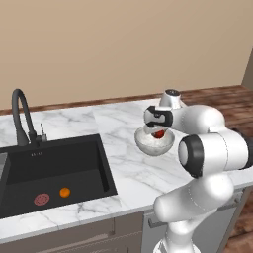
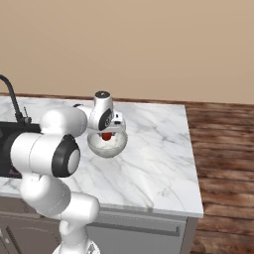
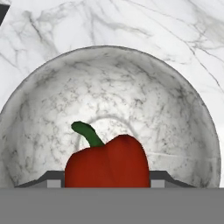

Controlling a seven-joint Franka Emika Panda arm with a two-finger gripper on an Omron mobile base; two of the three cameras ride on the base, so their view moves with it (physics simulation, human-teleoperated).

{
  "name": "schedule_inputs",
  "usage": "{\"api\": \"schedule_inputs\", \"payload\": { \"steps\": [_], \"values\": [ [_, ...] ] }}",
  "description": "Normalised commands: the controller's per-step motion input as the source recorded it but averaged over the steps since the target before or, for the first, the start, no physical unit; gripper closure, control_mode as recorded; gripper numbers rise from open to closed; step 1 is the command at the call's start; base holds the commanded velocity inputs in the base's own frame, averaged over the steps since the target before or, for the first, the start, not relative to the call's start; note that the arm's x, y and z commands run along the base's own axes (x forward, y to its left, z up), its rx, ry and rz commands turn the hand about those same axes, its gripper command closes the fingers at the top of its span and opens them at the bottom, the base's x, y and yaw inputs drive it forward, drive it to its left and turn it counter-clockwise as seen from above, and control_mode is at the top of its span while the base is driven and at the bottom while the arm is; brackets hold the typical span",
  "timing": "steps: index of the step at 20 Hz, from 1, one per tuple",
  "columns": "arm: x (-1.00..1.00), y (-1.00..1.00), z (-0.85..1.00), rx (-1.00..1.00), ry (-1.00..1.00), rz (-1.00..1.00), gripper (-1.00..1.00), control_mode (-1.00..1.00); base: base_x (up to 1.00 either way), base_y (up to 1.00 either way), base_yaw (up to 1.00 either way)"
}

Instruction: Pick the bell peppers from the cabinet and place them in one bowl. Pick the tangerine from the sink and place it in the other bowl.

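Rendered home kitchen. White marble-veined countertop (image 1: 118, 163) over grey-brown cabinet fronts (image 1: 74, 237), w/ black rectangular sink basin (image 1: 54, 173) set in, pinkish-red round drain (image 1: 41, 199) at bottom, black gooseneck tap (image 1: 22, 118) behind. Plain beige wall (image 1: 123, 44) at back, dark wood plank floor (image 2: 223, 149) beside counter.

Base views flanking; hand view close overhead

No legible text, label, brand, number or sign appears in any view. The sink (image 1: 54, 170) carries a short row of pale marks on its rear ledge, below the tap (image 1: 22, 118); these may be lettering, but they are too small to read.
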Motion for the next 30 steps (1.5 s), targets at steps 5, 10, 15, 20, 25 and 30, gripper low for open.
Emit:
{"api": "schedule_inputs", "payload": {
  "steps": [5, 10, 15, 20, 25, 30],
  "values": [
    [0.0, 0.0, -0.19, 0.0, 0.0, -0.01, 1.0, -1.0, 0.0, 0.0, 0.0],
    [0.0, 0.0, -0.2, 0.0, 0.0, 0.0, 1.0, -1.0, 0.0, 0.0, 0.0],
    [0.0, 0.0, -0.17, 0.0, 0.0, 0.0, 1.0, -1.0, 0.0, 0.0, 0.0],
    [0.03, 0.0, -0.18, 0.0, 0.0, -0.01, 1.0, -1.0, 0.0, 0.0, 0.0],
    [0.11, 0.0, -0.19, 0.0, 0.0, -0.01, 1.0, -1.0, 0.0, 0.0, 0.0],
    [0.12, 0.0, -0.13, 0.0, 0.0, -0.01, 1.0, -1.0, 0.0, 0.0, 0.0]
  ]
}}
